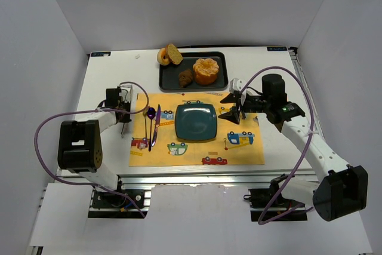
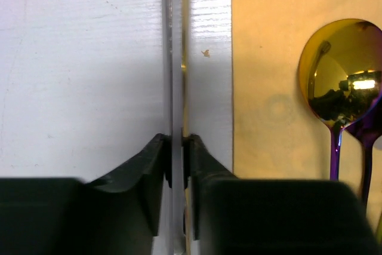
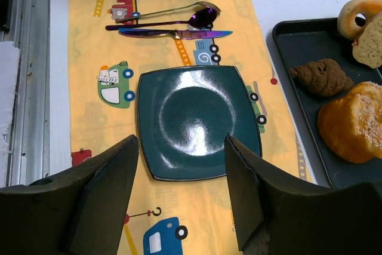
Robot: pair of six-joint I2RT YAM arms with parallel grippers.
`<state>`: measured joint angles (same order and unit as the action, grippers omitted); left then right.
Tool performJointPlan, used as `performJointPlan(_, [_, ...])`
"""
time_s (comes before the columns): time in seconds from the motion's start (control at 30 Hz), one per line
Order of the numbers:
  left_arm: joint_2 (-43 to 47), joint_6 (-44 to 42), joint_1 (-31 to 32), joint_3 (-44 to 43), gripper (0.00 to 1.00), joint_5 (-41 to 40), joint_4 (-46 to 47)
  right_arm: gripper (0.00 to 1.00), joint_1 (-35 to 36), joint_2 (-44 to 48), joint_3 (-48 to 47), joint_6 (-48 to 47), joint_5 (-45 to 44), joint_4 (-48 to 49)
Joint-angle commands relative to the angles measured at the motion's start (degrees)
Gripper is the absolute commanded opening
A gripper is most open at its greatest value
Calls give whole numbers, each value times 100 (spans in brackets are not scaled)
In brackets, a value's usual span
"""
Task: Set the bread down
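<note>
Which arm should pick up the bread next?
Left. The right gripper is open and empty, with the bread in its camera's view. The left gripper is shut on metal tongs.

2 dark fingers point(image 3: 101, 201) stand apart near a teal plate point(image 3: 197, 117); bread point(image 3: 371, 46) sits at the tray's point(image 3: 298, 46) corner.

White arms point(image 1: 316, 152), black joints point(image 1: 77, 146) (purple cables point(image 1: 37, 138))

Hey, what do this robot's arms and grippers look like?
The left arm and right arm are white tubes with bulky black joint housings, each trailed by a looping purple cable. The left gripper and right gripper are black, with two wedge-shaped fingers.
</note>
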<state>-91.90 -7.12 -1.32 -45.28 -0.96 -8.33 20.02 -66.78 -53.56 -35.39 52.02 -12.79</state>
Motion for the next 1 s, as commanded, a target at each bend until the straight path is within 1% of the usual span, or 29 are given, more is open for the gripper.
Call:
performJointPlan(0.0, [-156,181,-21,102,24,-334,-244,64,-104,126,17,32,207,48])
performJointPlan(0.03, [-76,239,-22,76,21,-308,-280,64,-131,130,21,23,216,44])
performJointPlan(0.13, [193,412,-26,-77,4,-116,-485,64,-200,117,30,1,229,31])
performJointPlan(0.17, [324,478,-22,-130,1,-37,-533,64,-227,113,30,-3,229,31])
performJointPlan(0.3, [776,1186,26,-488,0,865,-510,64,-327,82,43,44,216,91])
performJointPlan(0.37, [845,1559,291,-897,0,1165,-417,64,-376,61,56,109,208,170])
performJointPlan(0.43, [762,2177,393,-1288,0,1509,-193,64,-422,17,56,235,223,253])
performJointPlan(0.57, [98,3274,508,-2162,8,2037,80,64,-494,-12,51,369,259,363])
performJointPlan(0.63, [-359,3637,610,-2634,10,2139,97,64,-538,14,78,392,264,395])
performJointPlan(0.73, [-856,3787,776,-3373,19,2071,-16,64,-594,94,148,395,264,441])
performJointPlan(0.87, [-1429,3624,982,-4191,26,1898,-477,64,-663,172,247,413,273,488])
performJointPlan(0.97, [-1762,3389,1133,-4794,29,1714,-881,64,-713,197,290,439,302,517])
